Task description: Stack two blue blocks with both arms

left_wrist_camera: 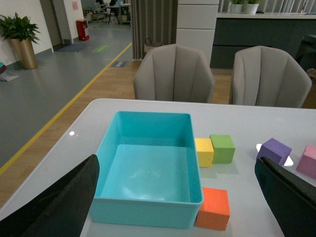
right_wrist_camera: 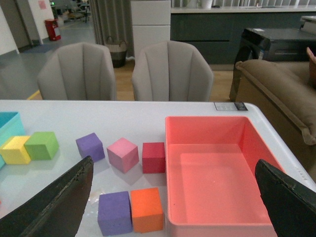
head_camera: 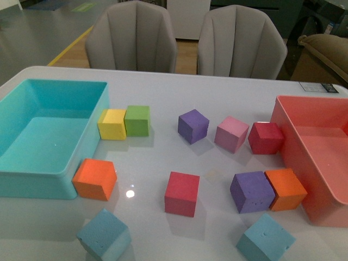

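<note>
Two light blue blocks lie at the near edge of the white table in the front view, one at the left (head_camera: 104, 235) and one at the right (head_camera: 265, 239), far apart. Neither arm shows in the front view. My left gripper (left_wrist_camera: 177, 197) is open and empty, held high, short of the turquoise tray (left_wrist_camera: 148, 203). My right gripper (right_wrist_camera: 173, 200) is open and empty, held high, short of the red tray (right_wrist_camera: 217, 228). Neither wrist view shows a blue block.
Turquoise tray (head_camera: 38, 176) at left, red tray (head_camera: 296, 141) at right. Between them lie yellow (head_camera: 112, 124), green (head_camera: 137, 120), purple (head_camera: 193, 125), pink (head_camera: 231, 133), dark red (head_camera: 266, 137), orange (head_camera: 95, 179), red (head_camera: 182, 193), purple (head_camera: 252, 191) and orange (head_camera: 286, 188) cubes. Two grey chairs stand behind.
</note>
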Tool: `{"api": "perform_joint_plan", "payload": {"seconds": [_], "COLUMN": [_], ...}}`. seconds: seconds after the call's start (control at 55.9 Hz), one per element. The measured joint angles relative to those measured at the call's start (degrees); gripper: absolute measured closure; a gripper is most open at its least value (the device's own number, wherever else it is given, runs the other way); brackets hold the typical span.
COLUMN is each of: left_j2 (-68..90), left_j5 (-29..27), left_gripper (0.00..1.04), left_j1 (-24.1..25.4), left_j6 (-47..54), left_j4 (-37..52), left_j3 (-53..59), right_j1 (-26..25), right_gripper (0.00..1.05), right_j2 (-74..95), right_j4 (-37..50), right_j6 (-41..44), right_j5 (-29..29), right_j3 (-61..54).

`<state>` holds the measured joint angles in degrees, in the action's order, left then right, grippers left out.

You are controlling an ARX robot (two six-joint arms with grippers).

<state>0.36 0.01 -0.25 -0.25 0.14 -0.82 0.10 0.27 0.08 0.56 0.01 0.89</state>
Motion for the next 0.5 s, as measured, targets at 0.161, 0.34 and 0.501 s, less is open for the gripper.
{"api": "perform_joint_plan", "payload": {"seconds": [0.161,0.34,0.501], "left_j2": [0.00,0.00,0.00], "left_j5": [0.00,0.00,0.00], "left_gripper": [0.09,0.09,0.09], "left_j1": [0.00,0.00,0.00], "left_j6": [0.02,0.00,0.00], "left_j4": [0.00,0.00,0.00], "left_j3": [0.00,0.00,0.00], "right_j1": [0.00,0.00,0.00], "right_gripper": [0.09,0.09,0.09], "right_j2": [0.00,0.00,0.00], "right_j4": [0.00,0.00,0.00], "right_j6": [0.00,0.00,0.00], "right_j5": [0.00,0.00,0.00], "right_j3": [0.00,0.00,0.00]}}
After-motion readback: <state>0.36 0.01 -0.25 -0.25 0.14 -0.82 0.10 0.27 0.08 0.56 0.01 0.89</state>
